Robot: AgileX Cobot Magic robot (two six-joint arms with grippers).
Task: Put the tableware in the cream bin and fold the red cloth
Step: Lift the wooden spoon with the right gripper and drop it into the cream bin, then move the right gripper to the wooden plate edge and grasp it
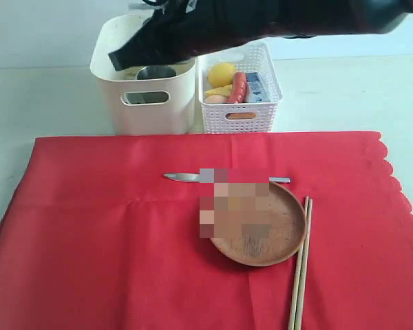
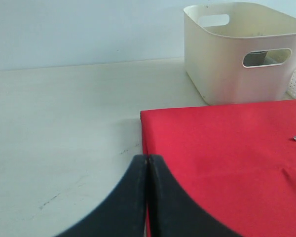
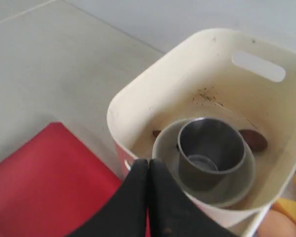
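Both pincers are clenched on nothing: the left pincer (image 2: pixel 147 163) is held well above the desk (image 2: pixel 64 123), just off the left edge of the red cloth (image 2: pixel 222 163), and the right pincer (image 3: pixel 148 165) is poised above the cream bin (image 1: pixel 141 113) at the upper left of the exterior frame. Inside the bin the steel cup (image 3: pixel 212 148) is nested in the pale bowl (image 3: pixel 239 190), with the dark spoon (image 3: pixel 254 139) showing from behind it. Laid on the cloth, left to right, are the silver knife (image 1: pixel 186 177), the wooden plate (image 1: pixel 275 247), partly hidden by a blurred patch, and the chopsticks (image 1: pixel 301 275) just beside the plate's right rim. The knife is judged thin, hard and slippery, best taken across its handle. The plate is judged stiff and light, to be gripped at the rim. The chopsticks are judged prone to rolling, to be pinched together mid-length. The cloth is judged limp, to be gathered at a corner.
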